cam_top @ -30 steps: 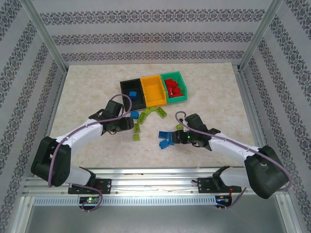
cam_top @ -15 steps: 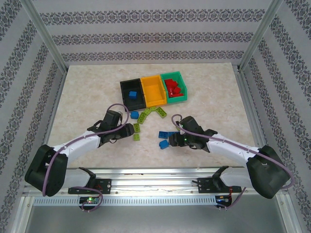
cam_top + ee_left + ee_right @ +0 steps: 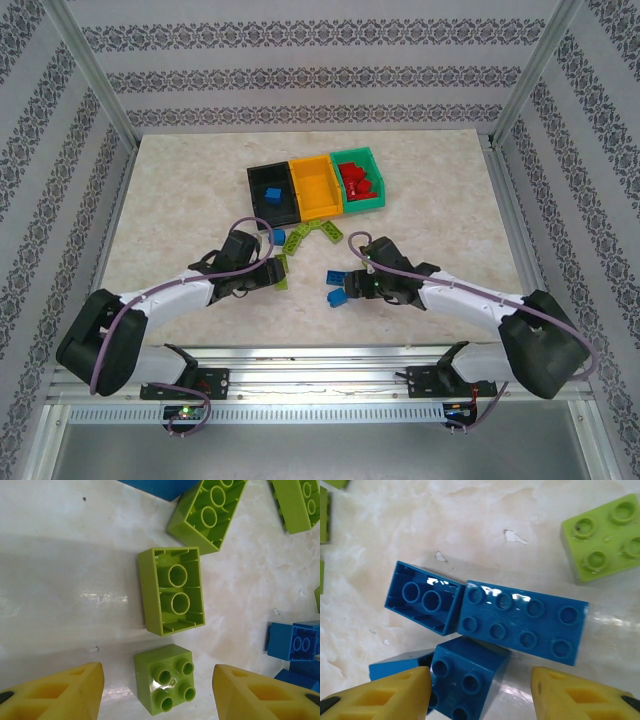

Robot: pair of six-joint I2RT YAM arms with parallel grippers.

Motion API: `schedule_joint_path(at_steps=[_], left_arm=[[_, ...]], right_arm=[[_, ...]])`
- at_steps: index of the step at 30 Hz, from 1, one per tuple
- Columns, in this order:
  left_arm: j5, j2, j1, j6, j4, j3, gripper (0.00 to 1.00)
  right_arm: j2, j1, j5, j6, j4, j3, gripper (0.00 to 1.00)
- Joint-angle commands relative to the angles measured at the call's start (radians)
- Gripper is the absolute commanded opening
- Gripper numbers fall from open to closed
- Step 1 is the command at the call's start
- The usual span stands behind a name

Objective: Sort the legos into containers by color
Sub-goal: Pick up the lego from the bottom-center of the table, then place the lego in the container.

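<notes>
Left wrist view is showing the left pincer (image 3: pixel 158 676) hanging open astride a small green brick (image 3: pixel 164 684), so lowering straight and closing squarely is looking wise.

A marbled beige table (image 3: pixel 180 200) sits within patterned walls (image 3: pixel 300 80), with metal posts (image 3: pixel 93 75) at its corners and a rail (image 3: pixel 320 385) along the near edge.

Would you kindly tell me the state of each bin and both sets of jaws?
Black bin, holds one blue brick.
Orange-yellow bin, empty.
Teal bin, holds red bricks.
Left jaws, open over a small green brick, studs up.
Right jaws, open over a square blue brick, studs up.
</notes>
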Motion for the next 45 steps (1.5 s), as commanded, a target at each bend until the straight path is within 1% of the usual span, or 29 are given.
schedule_joint_path(at_steps=[1,4,8,11,13,18,21,24,26,29,31,35,38,40,42,45], left_arm=[[0.013,0.016,-0.017,-0.011,0.030,0.011,0.59],[0.011,0.024,-0.020,-0.002,0.020,0.020,0.59],[0.009,0.026,-0.026,0.002,0.007,0.029,0.59],[0.002,0.026,-0.027,0.002,0.011,0.027,0.59],[0.003,0.027,-0.027,0.001,0.007,0.030,0.59],[-0.011,0.018,-0.029,0.004,0.008,0.029,0.59],[-0.020,0.020,-0.029,0.010,0.005,0.026,0.59],[-0.010,0.017,-0.029,-0.013,0.034,0.006,0.59],[0.008,0.015,-0.029,-0.020,0.044,0.000,0.59],[0.012,-0.004,-0.030,-0.011,-0.008,0.008,0.59],[0.003,-0.043,-0.029,-0.009,-0.049,0.004,0.59],[0.010,-0.097,-0.029,-0.024,-0.101,-0.023,0.59],[0.023,-0.136,-0.029,-0.053,-0.121,-0.057,0.59],[0.017,-0.178,-0.030,-0.075,-0.125,-0.088,0.59],[0.007,-0.221,-0.031,-0.086,-0.143,-0.107,0.59],[-0.005,-0.258,-0.031,-0.086,-0.185,-0.115,0.60]], right_arm=[[0.046,0.026,0.007,0.017,0.007,0.034,0.54],[0.081,0.035,0.023,0.017,0.000,0.047,0.52],[0.088,0.040,0.030,0.026,0.008,0.039,0.47],[0.082,0.041,0.024,0.024,0.006,0.036,0.36],[0.064,0.041,0.026,0.025,0.000,0.037,0.32],[-0.022,0.037,0.036,0.024,-0.005,0.065,0.32],[-0.015,0.019,0.017,0.007,0.026,0.115,0.33],[0.084,-0.018,-0.069,-0.026,0.026,0.249,0.33],[0.162,-0.025,-0.113,-0.041,0.037,0.351,0.33],[0.310,-0.023,-0.171,-0.049,0.067,0.523,0.34],[0.432,-0.025,-0.212,-0.056,0.060,0.668,0.35],[0.629,-0.042,-0.258,-0.042,0.075,0.925,0.36],[0.776,-0.062,-0.282,-0.026,0.043,1.141,0.42],[0.856,-0.075,-0.287,-0.017,0.008,1.262,0.49],[0.883,-0.085,-0.305,0.006,0.002,1.302,0.52],[0.828,-0.094,-0.303,0.021,0.057,1.210,0.53]])
